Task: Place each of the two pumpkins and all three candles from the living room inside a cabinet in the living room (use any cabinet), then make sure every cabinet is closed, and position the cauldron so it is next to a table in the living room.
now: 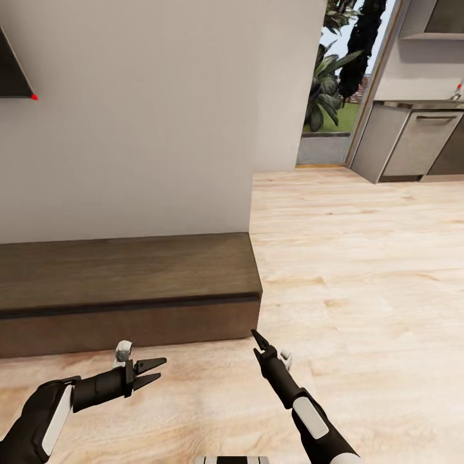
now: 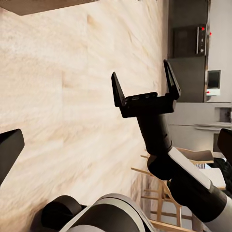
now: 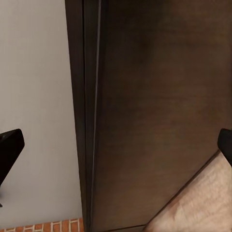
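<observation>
Left gripper (image 1: 154, 372) low over wood floor (image 1: 361, 270), jaws spread, holding nothing. Right gripper (image 1: 256, 339) beside it, also over floor; jaws spread and empty, seen in left wrist view (image 2: 144, 83). Just beyond both: cabinet (image 1: 129, 290), long dark brown console against pale wall (image 1: 142, 116), front shut, top bare. Farther right: doorway with plants (image 1: 332, 77), grey kitchen units (image 1: 412, 138).

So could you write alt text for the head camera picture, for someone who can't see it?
A long, low, dark brown wooden cabinet stands shut against a pale wall, on a light wooden plank floor. In front, two black robot grippers hang empty with fingers apart: the left gripper and the right gripper. A doorway behind shows green plants.
</observation>
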Motion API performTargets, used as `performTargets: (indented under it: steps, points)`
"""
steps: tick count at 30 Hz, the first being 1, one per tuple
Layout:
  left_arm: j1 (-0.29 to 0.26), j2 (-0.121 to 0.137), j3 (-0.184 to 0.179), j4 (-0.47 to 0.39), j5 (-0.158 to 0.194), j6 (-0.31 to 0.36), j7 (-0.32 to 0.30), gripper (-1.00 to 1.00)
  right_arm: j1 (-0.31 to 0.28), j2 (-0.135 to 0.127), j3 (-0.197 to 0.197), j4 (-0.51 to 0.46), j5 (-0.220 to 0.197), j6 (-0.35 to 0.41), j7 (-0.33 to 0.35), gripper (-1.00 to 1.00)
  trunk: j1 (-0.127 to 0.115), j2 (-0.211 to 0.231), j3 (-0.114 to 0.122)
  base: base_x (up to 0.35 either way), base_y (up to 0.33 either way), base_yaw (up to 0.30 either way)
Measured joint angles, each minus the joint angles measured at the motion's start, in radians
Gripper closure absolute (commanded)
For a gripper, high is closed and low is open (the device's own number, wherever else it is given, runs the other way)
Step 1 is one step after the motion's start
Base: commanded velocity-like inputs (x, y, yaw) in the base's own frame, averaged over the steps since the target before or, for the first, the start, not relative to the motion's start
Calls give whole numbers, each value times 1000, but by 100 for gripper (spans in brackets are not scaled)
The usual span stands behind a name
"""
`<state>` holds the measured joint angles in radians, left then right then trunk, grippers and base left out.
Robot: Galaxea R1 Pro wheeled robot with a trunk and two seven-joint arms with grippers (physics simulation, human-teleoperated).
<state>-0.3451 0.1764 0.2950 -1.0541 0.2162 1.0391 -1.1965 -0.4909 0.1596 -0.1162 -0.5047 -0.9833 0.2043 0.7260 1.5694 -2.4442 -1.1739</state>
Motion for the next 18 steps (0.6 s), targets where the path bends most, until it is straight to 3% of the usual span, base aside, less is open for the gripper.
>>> performTargets:
  steps: [12, 18]
  points:
    - [0, 0, 1, -2, -1, -2, 0, -100, 0, 1, 1, 0, 0, -4, 3, -100, 0, 0, 0, 227, 0, 0]
    - [0, -1, -3, -2, -1, -2, 0, -100, 0, 0, 1, 0, 0, -2, 2, -100, 0, 0, 0, 81, 0, 0]
